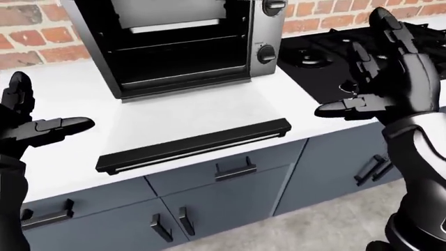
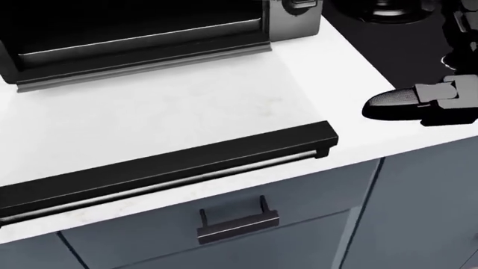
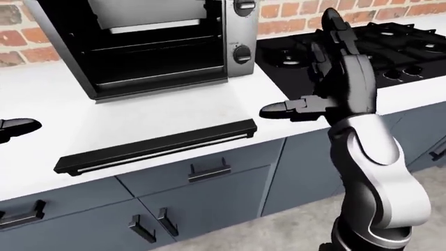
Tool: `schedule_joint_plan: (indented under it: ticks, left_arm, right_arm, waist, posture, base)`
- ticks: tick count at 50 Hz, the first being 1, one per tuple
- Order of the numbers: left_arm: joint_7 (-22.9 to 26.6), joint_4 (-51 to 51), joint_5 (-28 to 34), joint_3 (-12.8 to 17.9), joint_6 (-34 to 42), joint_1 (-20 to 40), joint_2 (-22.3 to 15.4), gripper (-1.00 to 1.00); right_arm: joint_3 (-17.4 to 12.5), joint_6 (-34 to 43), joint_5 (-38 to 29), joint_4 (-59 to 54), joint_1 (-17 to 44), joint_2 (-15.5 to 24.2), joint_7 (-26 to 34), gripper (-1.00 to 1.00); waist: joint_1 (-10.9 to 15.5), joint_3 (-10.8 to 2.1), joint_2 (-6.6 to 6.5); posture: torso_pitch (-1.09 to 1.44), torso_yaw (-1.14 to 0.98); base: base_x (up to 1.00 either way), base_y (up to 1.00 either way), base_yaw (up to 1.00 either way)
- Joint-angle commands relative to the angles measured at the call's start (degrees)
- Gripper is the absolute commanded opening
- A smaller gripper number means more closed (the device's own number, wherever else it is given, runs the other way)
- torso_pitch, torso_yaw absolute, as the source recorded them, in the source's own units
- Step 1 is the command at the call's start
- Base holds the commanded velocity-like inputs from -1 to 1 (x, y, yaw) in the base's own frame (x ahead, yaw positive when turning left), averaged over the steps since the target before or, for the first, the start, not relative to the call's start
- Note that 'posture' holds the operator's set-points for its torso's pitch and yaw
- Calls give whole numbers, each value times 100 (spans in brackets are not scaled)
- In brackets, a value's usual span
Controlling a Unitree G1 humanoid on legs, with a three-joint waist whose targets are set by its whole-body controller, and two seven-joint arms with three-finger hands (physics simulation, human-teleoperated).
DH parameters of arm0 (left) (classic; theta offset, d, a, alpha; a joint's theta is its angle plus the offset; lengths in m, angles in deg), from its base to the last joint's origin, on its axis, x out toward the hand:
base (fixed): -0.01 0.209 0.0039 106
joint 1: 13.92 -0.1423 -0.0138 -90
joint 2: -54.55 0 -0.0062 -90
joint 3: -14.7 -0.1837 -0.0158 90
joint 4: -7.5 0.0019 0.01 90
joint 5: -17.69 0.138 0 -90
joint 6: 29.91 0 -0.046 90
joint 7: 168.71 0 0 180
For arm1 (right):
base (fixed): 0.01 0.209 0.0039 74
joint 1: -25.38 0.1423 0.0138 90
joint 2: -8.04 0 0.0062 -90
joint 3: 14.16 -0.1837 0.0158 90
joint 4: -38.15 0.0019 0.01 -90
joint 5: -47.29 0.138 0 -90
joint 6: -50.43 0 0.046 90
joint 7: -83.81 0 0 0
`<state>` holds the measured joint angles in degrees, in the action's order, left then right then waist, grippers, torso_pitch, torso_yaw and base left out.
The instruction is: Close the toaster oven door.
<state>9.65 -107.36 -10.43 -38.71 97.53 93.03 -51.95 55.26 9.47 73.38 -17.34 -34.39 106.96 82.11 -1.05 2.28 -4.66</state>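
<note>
The toaster oven [image 1: 181, 47] stands on the white counter [image 1: 63, 162] against the wall, its cavity open and dark. Its door [image 1: 198, 112] lies folded down flat over the counter, with the black handle bar [image 1: 195, 146] at the counter's near edge; the bar also shows in the head view [image 2: 172, 168]. My left hand [image 1: 48, 102] is open at the left edge, level with the bar's left end and apart from it. My right hand [image 1: 355, 68] is open, palm facing left, to the right of the door and clear of it.
A black gas stove [image 1: 328, 52] fills the counter to the right of the oven, under my right hand. Two knobs [image 1: 266, 53] sit on the oven's right side. Grey drawers and cabinet doors with black handles [image 1: 235, 170] lie below the counter. A brick wall [image 1: 35, 36] stands behind.
</note>
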Motion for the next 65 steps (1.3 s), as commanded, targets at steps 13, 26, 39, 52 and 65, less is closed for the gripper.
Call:
schedule_joint_plan:
  ticks: [13,26,39,52,65]
  left_arm:
    - [67,-142,124,4,-144,57,-37,100]
    - [104,-145,153,46,-126,66,-22,100]
    - [119,-107,166,70,-165,41,-61,100]
    - [140,-157,192,72,-144,28,-31,100]
    - [182,-84,220,106,-197,36,-65,100]
  right_arm:
    - [-8,-120,31,157,54,21,7,100]
    - [-14,-197,-45,16,79,14,-15,100]
    - [-72,-584,-271,-461,315,95,-543,100]
    - [-219,-539,110,-502,316,148,-697,100]
    - [-308,-449,-8,-964,449,482,-905,100]
  waist:
    - [155,-41,631]
    - [-10,-81,58]
    - [157,25,498]
    - [272,-36,496]
    - [97,34,436]
  posture:
    - [0,0]
    - [0,0]
    - [0,0]
    - [0,0]
    - [0,0]
  base:
    - [18,20,0]
    - [16,19,0]
    - [0,0,0]
    - [0,0,79]
    - [0,0,23]
